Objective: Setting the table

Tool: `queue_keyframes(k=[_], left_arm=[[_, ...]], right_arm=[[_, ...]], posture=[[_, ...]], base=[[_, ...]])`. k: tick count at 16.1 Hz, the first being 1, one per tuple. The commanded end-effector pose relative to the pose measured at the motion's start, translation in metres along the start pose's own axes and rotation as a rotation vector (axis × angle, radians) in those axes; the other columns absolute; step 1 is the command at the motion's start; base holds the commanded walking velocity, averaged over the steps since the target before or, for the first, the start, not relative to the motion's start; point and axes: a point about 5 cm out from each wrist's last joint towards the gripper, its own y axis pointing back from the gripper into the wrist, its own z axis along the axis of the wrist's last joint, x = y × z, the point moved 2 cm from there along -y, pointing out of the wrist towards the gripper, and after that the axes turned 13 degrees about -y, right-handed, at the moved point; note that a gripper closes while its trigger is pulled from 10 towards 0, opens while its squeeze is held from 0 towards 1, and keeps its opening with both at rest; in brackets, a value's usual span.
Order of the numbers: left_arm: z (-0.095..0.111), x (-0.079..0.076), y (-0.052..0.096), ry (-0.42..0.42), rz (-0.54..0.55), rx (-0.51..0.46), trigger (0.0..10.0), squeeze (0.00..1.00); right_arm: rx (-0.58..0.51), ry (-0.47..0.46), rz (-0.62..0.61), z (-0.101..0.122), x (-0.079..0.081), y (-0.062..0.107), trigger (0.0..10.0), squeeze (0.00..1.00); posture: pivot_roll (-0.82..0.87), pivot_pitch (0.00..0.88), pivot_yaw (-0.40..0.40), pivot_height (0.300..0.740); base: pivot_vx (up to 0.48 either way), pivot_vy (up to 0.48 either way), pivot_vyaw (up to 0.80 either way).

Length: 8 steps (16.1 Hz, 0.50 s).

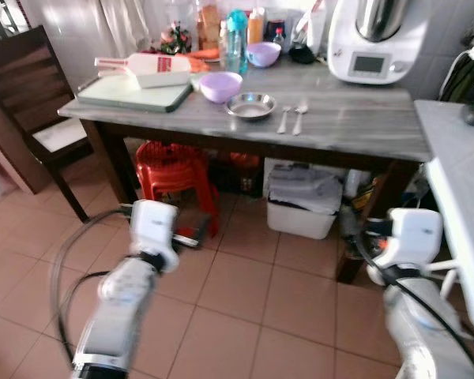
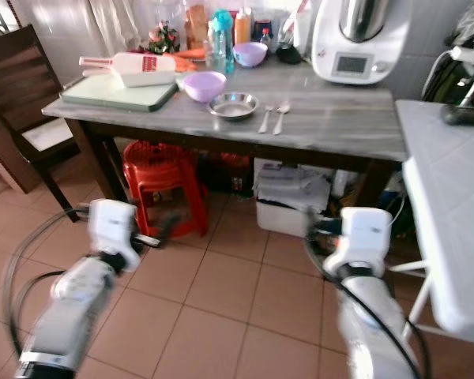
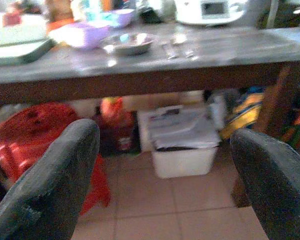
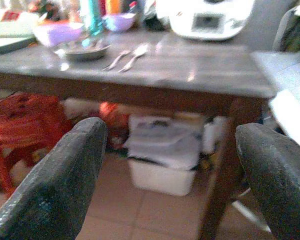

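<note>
We stand back from a long grey wood-grain table [image 1: 355, 118] on dark legs that spans the upper half of the head views. At its upper right sits a white kitchen machine with a steel bowl [image 1: 375, 39]. On the table's left end lies a pale green cutting board [image 1: 130, 92] with a white scoop-shaped container [image 1: 154, 69] on it. Under the table, a red plastic stool [image 1: 174, 178] stands left of centre, and a white bin with folded grey cloth [image 1: 304, 201] sits to its right on the terracotta floor tiles.

Near the table's middle front edge we see a lilac plastic bowl [image 1: 220, 85], just right of it a shallow round steel dish [image 1: 251, 105], then a metal fork [image 1: 284, 119] and a metal spoon [image 1: 299, 118] lying side by side.

Our left gripper [image 3: 162, 172] and right gripper [image 4: 172, 172] hang low in front of the table, well apart from it, each with its black fingers spread wide and holding nothing.
</note>
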Motion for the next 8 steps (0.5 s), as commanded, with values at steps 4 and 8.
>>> queue_keyframes(k=[4,8], left_arm=[[0.0008,0.0083,0.0018,-0.009,0.019,0.003,10.0,0.00],[0.0012,0.0075,0.0016,-0.008,0.016,0.001,10.0,0.00]], right_arm=[[-0.017,-0.012,0.018,0.0033,0.0078,-0.0007,10.0,0.00],[-0.025,-0.012,0.013,0.0049,0.0064,-0.0002,10.0,0.00]], posture=[[-0.05,0.000,0.034,0.740],[-0.06,0.000,0.034,0.740]], base=[[0.000,-0.311,0.00],[0.000,-0.308,0.00]])
